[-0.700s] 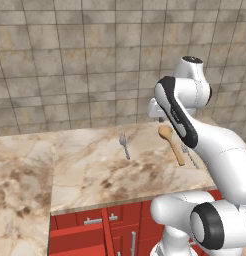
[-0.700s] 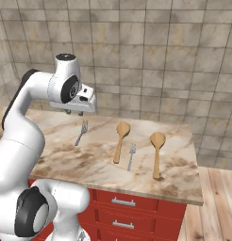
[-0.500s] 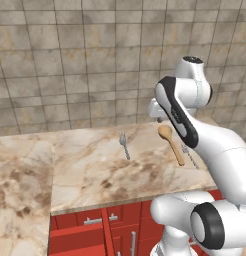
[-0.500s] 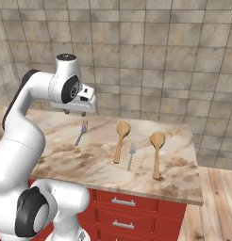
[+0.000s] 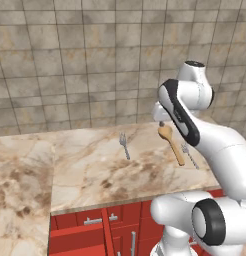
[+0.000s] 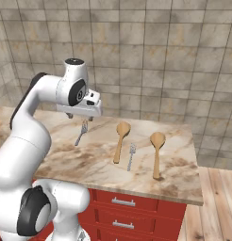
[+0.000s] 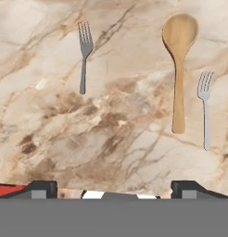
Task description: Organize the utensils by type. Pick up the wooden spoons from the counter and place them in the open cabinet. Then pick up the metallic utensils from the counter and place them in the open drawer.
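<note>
On the beige counter lie two tan wooden spoons and two thin grey forks. My gripper hovers open above the counter, over a bare part of it, with nothing between its fingers. The hand view looks straight down on one fork, one wooden spoon and the other fork, with the gripper at the bottom edge. From the left base view I see a fork, a spoon and a fork beside my arm. The open cabinet is out of view.
A tiled wall rises behind the counter. Red drawer fronts with silver handles run below the counter edge. One red drawer at the lower left looks pulled out. The counter ends at the right, by a wooden floor.
The hand has drifted slightly to the right above the counter. The utensils have not moved.
</note>
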